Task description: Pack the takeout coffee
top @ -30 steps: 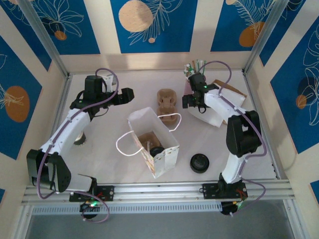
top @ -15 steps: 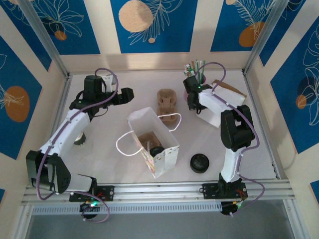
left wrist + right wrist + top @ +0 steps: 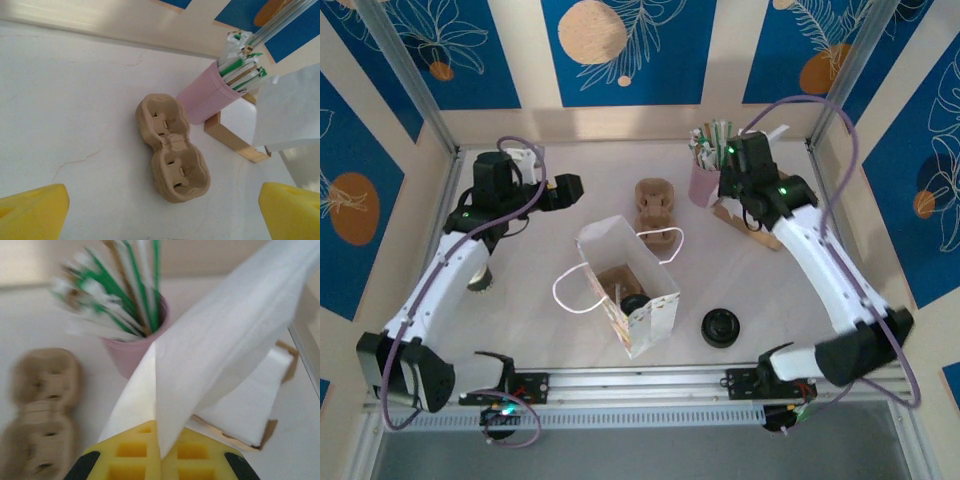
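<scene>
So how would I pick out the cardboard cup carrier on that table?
Find the white bag standing open mid-table. Just behind it, towards the back wall, lies the carrier. It is the brown, peanut-shaped pulp tray with two hollows, left of the pink cup of straws.

Bag at the table's centre
Bag [image 3: 625, 285] mid-table [image 3: 540, 335], takeout coffee [image 3: 635, 303] inside; cup carrier [image 3: 653, 205] behind it, straw cup [image 3: 703, 180] right of that; 1 round lid [image 3: 720, 327] right of bag.

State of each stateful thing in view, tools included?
left tool: open, empty
right tool: shut on napkin, held up
paper bag: upright, mouth open
cup carrier: on table, pockets empty
pink cup: upright, full of straws
black lid: flat on table, beside bag
</scene>
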You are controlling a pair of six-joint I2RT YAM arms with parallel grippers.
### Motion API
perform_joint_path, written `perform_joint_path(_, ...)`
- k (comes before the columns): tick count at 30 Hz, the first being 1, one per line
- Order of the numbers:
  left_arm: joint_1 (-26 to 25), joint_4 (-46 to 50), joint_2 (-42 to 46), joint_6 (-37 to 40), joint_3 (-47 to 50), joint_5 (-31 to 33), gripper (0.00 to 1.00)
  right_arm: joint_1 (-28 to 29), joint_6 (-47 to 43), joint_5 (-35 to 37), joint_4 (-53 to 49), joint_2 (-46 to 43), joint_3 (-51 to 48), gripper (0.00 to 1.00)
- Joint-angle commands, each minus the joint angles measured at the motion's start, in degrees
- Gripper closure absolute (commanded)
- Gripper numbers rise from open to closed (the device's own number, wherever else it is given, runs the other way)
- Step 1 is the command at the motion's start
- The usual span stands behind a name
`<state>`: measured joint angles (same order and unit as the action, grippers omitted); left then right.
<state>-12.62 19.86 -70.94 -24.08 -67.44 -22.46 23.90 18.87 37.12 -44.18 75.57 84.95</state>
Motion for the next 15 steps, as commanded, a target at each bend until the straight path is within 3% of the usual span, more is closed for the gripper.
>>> perform_joint_path(1, 0.67, 2.19, 3.16, -0.74, -0.05, -0.14, 0.03, 4.57, -3.66, -5.87, 0.26, -5.43, 3.07, 1.0)
perform_joint_path(11, 0.69, 8.42, 11.21, 0.0, 0.77, 2.13, 0.02, 26.25, -10.67, -19.2, 4.34, -13.44, 10.4, 1.0)
perform_joint_path(15, 0.69, 10.93, 13.88, 0.34, 1.24, 3.2, 0.02, 31.02, -10.9, -25.97, 3.59, -12.6, 12.38, 1.0)
